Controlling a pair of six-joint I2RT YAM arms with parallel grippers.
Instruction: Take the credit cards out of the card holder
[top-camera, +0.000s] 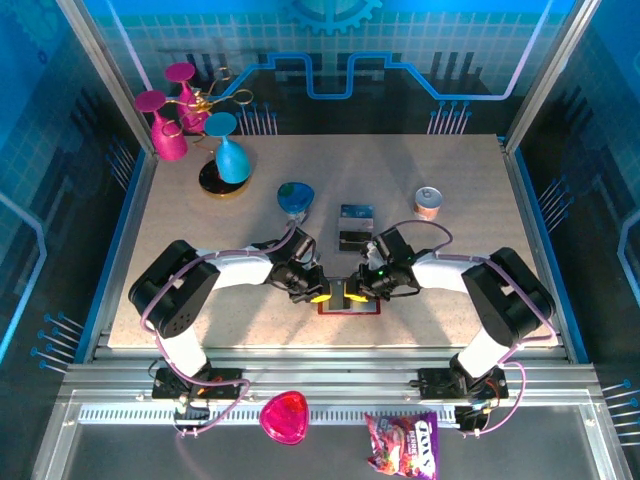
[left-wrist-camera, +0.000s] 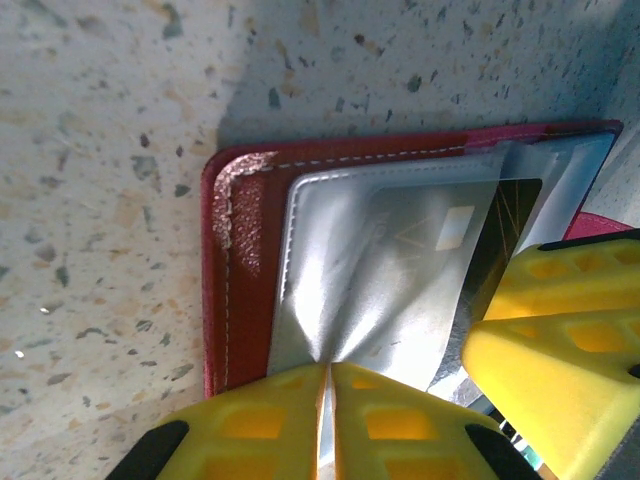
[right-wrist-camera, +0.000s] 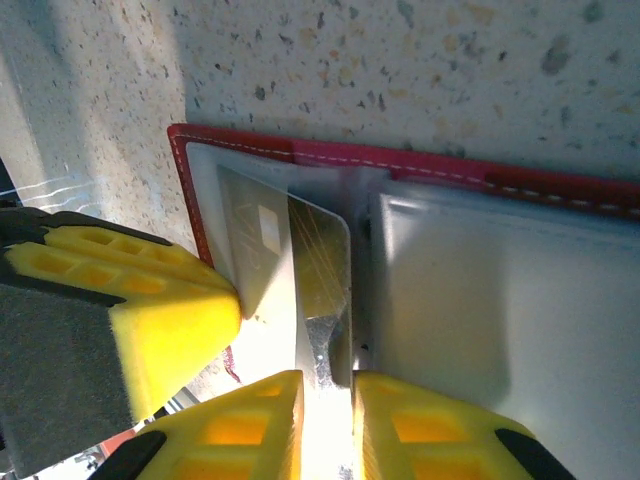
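Extraction of one card in progress. Position: dark red leather-like bifold card holder (left-wrist-camera: 235, 250) lies open and flat on speckled stone-look table (left-wrist-camera: 100, 200), near edge, between both arms. Grip: left gripper (left-wrist-camera: 327, 375) clamped on glossy pale grey pocket sheet (left-wrist-camera: 380, 250); right gripper (right-wrist-camera: 328, 385) part open around edge of thin stiff dark card with gold lines (right-wrist-camera: 320, 265), partly out of its slot. Judgement: draw flat along the slot, slowly; slick floppy sheet may lift; soft yellow pads (right-wrist-camera: 250, 420) should hold
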